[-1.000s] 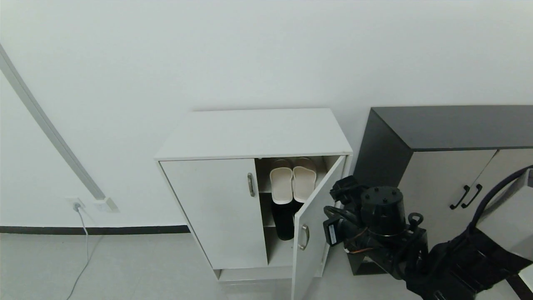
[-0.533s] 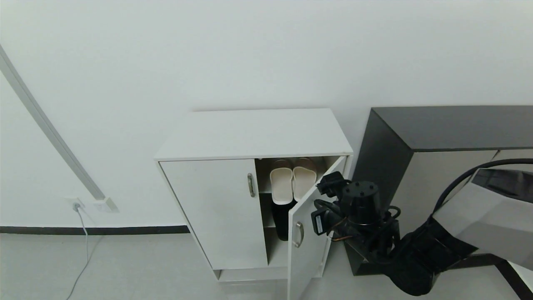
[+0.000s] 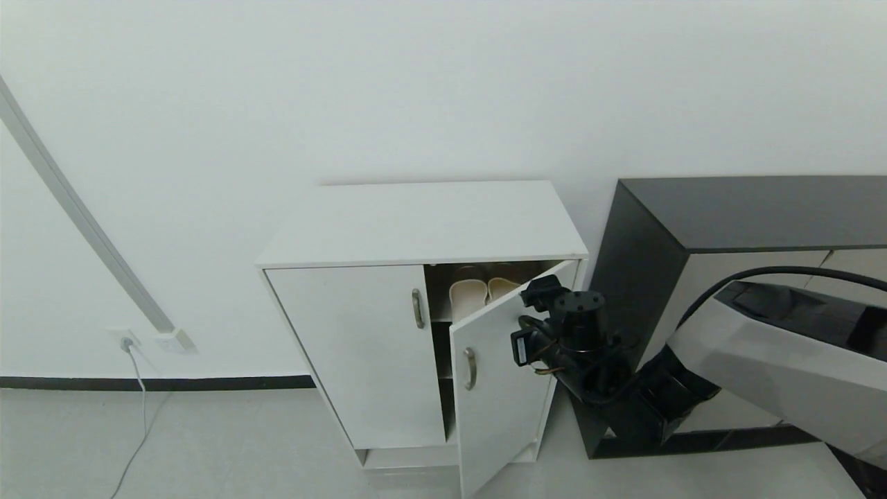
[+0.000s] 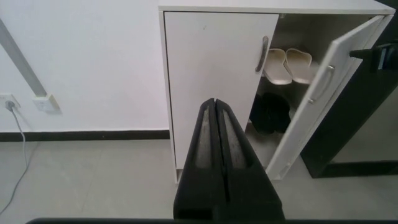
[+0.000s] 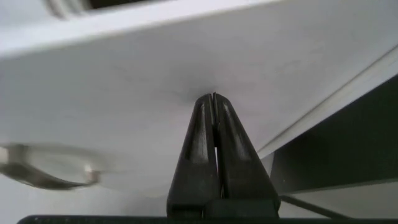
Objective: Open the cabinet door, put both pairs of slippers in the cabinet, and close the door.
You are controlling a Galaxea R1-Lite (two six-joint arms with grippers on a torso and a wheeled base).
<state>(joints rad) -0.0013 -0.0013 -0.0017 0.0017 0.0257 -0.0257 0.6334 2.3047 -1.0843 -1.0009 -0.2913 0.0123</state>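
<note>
Right, closing step: my right end effector [image 5: 214,96], tips pressed together, rests against the outer face of the half-open door [image 3: 499,374]. The cream slippers [image 3: 478,290] and dark slippers [image 4: 270,112] sit inside the cabinet [image 3: 423,222]. Next, I reckon, a steady push until the door shuts flush.

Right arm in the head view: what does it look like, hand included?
The right arm has a pale grey shell, black joints and a round black wrist cap with bolts. A black cable arcs over it; thin orange wires sit near the wrist. The right hand is black, with two tapered fingers.
</note>
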